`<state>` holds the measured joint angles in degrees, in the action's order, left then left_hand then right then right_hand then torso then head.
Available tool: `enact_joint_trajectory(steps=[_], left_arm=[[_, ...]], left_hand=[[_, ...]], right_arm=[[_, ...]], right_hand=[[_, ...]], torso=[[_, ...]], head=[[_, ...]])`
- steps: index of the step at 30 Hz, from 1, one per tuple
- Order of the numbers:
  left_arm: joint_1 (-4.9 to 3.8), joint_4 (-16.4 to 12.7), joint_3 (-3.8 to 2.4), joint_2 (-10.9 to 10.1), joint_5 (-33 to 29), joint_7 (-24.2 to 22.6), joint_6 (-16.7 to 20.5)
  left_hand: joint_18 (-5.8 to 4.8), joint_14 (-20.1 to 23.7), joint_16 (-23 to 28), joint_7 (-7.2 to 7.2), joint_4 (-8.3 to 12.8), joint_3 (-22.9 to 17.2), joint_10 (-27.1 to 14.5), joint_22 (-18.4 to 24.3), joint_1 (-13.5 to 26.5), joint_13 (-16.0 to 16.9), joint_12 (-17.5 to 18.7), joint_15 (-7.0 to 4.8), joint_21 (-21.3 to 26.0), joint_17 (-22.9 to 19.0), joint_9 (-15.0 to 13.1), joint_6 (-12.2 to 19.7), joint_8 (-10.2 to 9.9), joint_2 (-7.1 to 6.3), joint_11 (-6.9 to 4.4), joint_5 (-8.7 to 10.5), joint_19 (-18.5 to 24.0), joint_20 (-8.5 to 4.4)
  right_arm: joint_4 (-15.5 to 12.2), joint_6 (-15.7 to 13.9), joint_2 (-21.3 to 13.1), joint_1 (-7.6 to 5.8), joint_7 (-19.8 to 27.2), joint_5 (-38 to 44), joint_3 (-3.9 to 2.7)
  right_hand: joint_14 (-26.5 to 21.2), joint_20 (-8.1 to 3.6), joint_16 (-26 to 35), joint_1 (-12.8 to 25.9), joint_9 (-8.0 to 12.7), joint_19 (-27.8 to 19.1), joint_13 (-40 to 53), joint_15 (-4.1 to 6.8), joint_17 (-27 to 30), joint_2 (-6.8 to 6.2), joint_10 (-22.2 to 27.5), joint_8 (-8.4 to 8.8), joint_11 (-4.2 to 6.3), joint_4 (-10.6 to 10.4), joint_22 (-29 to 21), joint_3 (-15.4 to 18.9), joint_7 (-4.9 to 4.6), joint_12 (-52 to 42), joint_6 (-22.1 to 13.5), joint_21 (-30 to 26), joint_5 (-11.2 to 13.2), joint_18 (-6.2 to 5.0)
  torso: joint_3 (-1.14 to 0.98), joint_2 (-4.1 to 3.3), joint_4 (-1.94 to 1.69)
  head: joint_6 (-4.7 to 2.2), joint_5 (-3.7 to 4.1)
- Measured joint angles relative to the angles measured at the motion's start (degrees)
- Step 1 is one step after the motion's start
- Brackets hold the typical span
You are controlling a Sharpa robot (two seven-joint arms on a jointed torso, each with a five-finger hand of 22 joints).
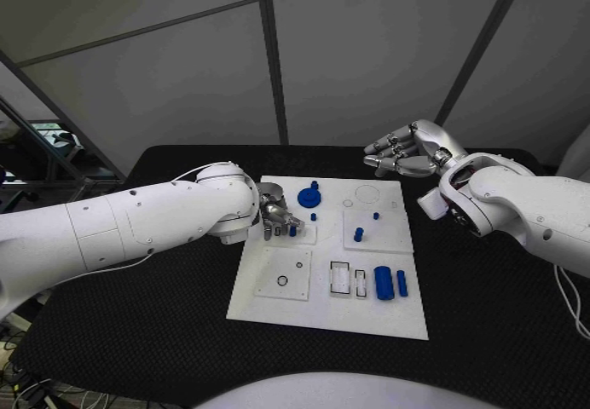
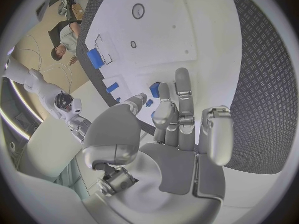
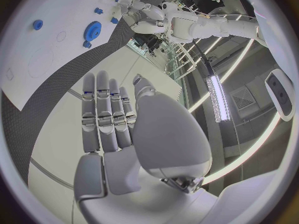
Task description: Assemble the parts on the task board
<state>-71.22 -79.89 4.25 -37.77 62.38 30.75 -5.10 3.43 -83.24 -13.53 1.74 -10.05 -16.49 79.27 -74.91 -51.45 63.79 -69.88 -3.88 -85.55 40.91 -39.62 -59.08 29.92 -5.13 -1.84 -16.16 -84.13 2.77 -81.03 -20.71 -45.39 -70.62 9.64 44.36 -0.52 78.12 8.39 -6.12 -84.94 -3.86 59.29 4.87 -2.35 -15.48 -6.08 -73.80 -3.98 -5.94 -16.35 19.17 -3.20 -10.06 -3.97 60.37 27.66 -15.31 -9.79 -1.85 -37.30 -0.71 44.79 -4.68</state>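
White task board (image 1: 277, 308) lying in the middle of the black table (image 1: 135, 341), long side running near to far. Blue gear (image 1: 310, 198) at the far end of the board, left of centre, with a small blue knob (image 1: 315, 183) just beyond it. Two small blue pegs (image 1: 359, 233) standing near the middle of the far half, another tiny peg (image 1: 314, 216) just near of the gear. Blue cylinder (image 1: 384, 282) and a thinner blue pin (image 1: 402, 283) lying side by side toward the near right corner, right beside two rectangular slots (image 1: 339, 278). Small round hole (image 1: 283, 281) in the near left square plate.

Left hand (image 1: 278, 218) down over the board's left edge, level with the far half, fingers curled close together at a small blue part (image 1: 292, 229); in the left wrist view the fingertips (image 2: 163, 90) are right by that blue part (image 2: 154, 89), thumb opposite. Cannot tell whether the part is lifted or seated in the board.

Right hand (image 1: 406, 151) raised beyond the far right corner of the board, well apart from it, holding nothing; in the right wrist view fingers (image 3: 102, 109) extended side by side, close together, palm empty, gear (image 3: 92, 30) seen beyond on the board.
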Motion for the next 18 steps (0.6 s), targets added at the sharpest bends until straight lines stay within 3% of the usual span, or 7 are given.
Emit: enact_joint_trajectory(steps=[3,6,10,13,17,18], left_arm=[[-0.03,-0.1,-0.59,-0.1,0.0,0.0,0.0],[-0.04,-0.2,-1.58,-0.4,0.0,0.0,0.1],[-0.20,-0.1,-3.67,-1.2,0.0,0.0,-0.1],[-1.04,0.6,-4.87,-1.7,-0.2,0.0,-0.9],[-2.66,2.7,-5.65,-1.7,-0.9,0.0,-2.3],[-3.13,3.5,-5.79,-1.5,-1.3,0.0,-2.7]], left_hand=[[0.00,0.0,0.0,0.00,-0.3,0.9,0.0,0.0,-0.3,-0.2,0.1,0.00,0.0,0.1,0.1,0.0,0.3,-0.29,0.00,0.00,0.0,0.00],[-0.01,0.0,0.0,0.00,-0.4,1.6,0.0,0.0,-0.4,-0.8,0.9,0.00,0.3,0.1,0.2,0.0,0.3,-0.38,0.04,0.00,0.0,0.00],[0.01,-0.2,0.1,0.94,0.5,3.0,-3.4,0.0,-3.6,-6.3,5.5,0.22,1.6,0.1,0.8,2.2,-0.2,-0.49,0.81,0.00,0.0,0.00],[0.00,-0.2,0.2,1.67,0.7,3.7,-5.3,0.0,-5.5,-9.6,8.3,0.23,2.7,0.1,1.6,3.8,-1.2,0.28,1.37,0.00,0.0,0.00],[0.00,0.5,0.9,2.68,2.0,4.1,-9.0,0.0,-9.1,-14.0,12.2,1.32,5.6,0.1,2.6,5.8,-2.4,0.63,2.18,0.00,0.1,0.08],[0.00,1.3,1.4,3.07,2.3,4.1,-10.8,0.7,-10.2,-15.4,13.6,1.77,7.2,0.1,2.8,6.6,-2.6,0.73,2.62,0.00,0.7,0.67]], right_arm=[[0.1,0.0,0.0,0.00,0.0,0.0,0.00],[0.2,0.0,0.0,0.01,0.0,0.0,0.00],[0.3,0.0,0.0,0.01,0.0,0.0,0.00],[0.4,0.0,0.0,0.01,0.0,0.0,0.00],[0.6,0.0,0.1,0.01,0.0,0.0,0.00],[0.6,0.0,0.2,0.01,0.0,0.0,0.00]], right_hand=[[0.0,0.01,0.0,0.0,0.0,0.0,0.0,0.00,0.0,-0.02,0.0,0.00,0.00,0.0,0.0,0.0,0.00,0.0,0.0,0.0,0.0,0.00],[0.0,0.20,0.0,0.2,0.0,0.2,0.0,0.00,0.0,-0.17,0.0,0.00,0.00,0.0,0.0,0.0,0.00,0.0,0.0,0.0,0.0,0.00],[0.0,0.20,0.0,0.2,0.0,0.2,0.0,0.00,0.0,-0.23,0.0,0.00,0.00,0.0,0.0,0.0,0.00,0.0,0.0,0.0,0.0,0.00],[0.0,0.20,0.0,0.2,0.0,0.2,0.0,0.00,0.0,-0.23,0.0,0.00,0.00,0.0,0.0,0.0,0.00,0.0,0.0,0.0,0.0,0.00],[0.0,0.20,0.0,0.2,0.0,0.2,0.0,0.00,0.0,-0.23,0.0,0.00,0.00,0.0,-0.1,0.0,0.00,0.0,0.0,0.0,0.0,0.00],[0.0,0.20,0.0,0.2,0.0,0.2,0.0,0.00,0.0,-0.23,0.0,0.00,0.00,0.0,-0.1,0.0,0.00,0.0,0.0,0.0,0.0,0.00]], torso=[[-0.02,0.00,0.00],[-0.02,0.00,0.01],[-0.03,0.00,0.00],[-0.03,0.00,0.00],[-0.05,0.00,0.00],[-0.05,0.00,0.00]], head=[[-0.05,-0.03],[-0.13,-0.03],[-0.29,-0.03],[-0.41,-0.03],[-0.62,-0.03],[-0.69,-0.03]])
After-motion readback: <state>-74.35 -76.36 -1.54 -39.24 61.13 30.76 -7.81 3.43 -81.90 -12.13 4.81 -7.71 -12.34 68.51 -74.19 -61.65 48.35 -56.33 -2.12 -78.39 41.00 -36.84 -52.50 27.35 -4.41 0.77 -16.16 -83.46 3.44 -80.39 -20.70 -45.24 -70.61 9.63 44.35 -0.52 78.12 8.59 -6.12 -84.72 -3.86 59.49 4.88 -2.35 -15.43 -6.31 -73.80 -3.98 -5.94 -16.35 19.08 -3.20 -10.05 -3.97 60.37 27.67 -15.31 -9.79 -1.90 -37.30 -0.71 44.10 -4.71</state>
